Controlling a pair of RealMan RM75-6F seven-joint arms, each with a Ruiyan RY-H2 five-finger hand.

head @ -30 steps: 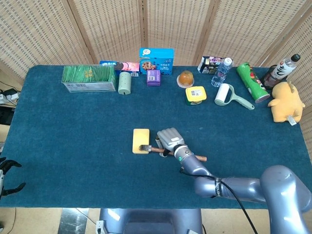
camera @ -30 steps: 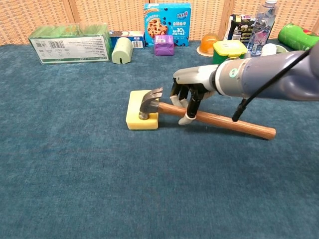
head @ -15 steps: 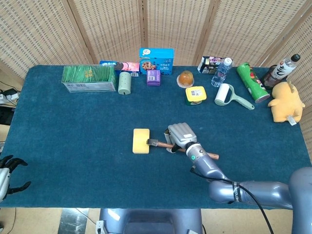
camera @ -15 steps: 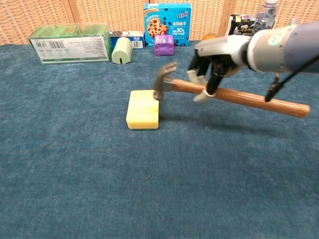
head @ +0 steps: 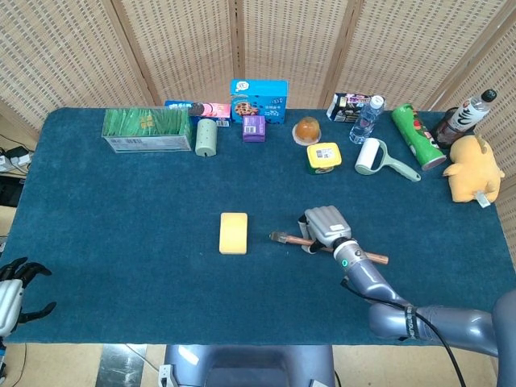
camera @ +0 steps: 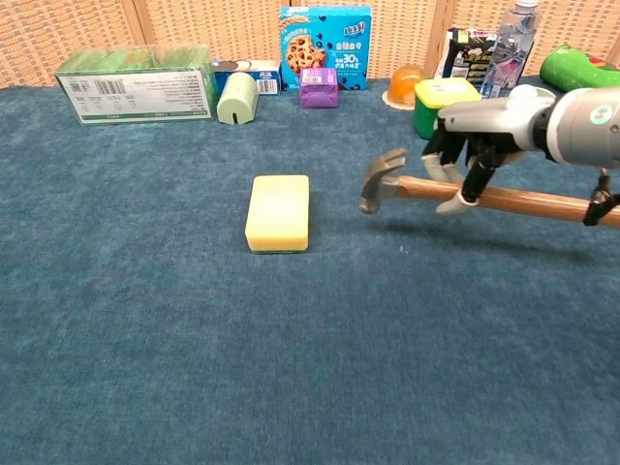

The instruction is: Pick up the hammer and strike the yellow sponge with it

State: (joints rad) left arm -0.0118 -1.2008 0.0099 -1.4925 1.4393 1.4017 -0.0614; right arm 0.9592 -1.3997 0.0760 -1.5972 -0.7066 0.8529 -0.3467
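The yellow sponge (head: pixel 233 232) (camera: pixel 279 211) lies flat near the middle of the blue table. My right hand (head: pixel 325 226) (camera: pixel 473 145) grips the wooden handle of the hammer (head: pixel 300 239) (camera: pixel 455 192) just behind its steel head. The hammer hangs level above the cloth, head toward the sponge, a short way to the sponge's right and clear of it. My left hand (head: pixel 11 293) shows only at the lower left edge of the head view, off the table, fingers spread and holding nothing.
Along the far edge stand a green box (head: pixel 147 130), a pale green roll (head: pixel 206 138), a cookie box (head: pixel 259 99), a purple box (head: pixel 254 127), an orange jelly cup (head: pixel 307 130), a yellow-lidded tub (head: pixel 323 158), a water bottle (head: pixel 365 118), a lint roller (head: pixel 376 157), a green can (head: pixel 417 135) and a yellow plush (head: pixel 472 168).
The hammer head rested on the sponge a second ago. My right hand has lifted it and carried it away to the right. The sponge stays put.
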